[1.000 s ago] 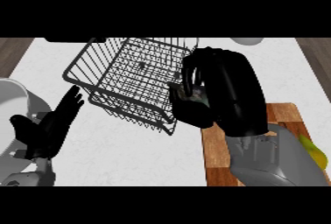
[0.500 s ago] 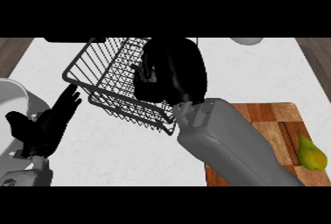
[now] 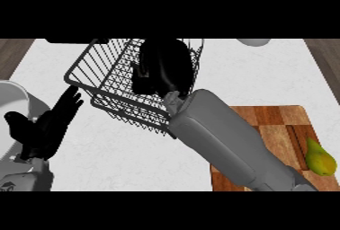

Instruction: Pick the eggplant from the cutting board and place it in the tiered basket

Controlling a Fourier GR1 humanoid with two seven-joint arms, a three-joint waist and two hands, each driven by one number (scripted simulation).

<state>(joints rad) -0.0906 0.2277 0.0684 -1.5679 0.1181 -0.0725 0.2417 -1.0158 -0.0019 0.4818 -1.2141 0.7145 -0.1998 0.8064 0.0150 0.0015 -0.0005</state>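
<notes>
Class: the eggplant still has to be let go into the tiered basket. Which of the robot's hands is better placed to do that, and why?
The right hand: it is over the tiered basket, curled round the dark eggplant. The left hand rests open beside the basket, holding nothing.

White marbled counter top (image 3: 266, 76): spread beneath and around the fingers of both hands. Yellow-green pear (image 3: 320, 157): lay on its side, narrow end up-view, well apart from the right hand (image 3: 149, 78), down and to the right of its fingers. Pale grey round vessel (image 3: 13, 96): cut by the view's left edge, just left of the left hand (image 3: 40, 130) and its raised fingers (image 3: 66, 105). White rounded object (image 3: 253, 42): at the top edge, up and right of the right hand's fingers; its kind could not be told. Brown wood-grained strips (image 3: 13, 54): flanked the counter at both upper corners.
</notes>
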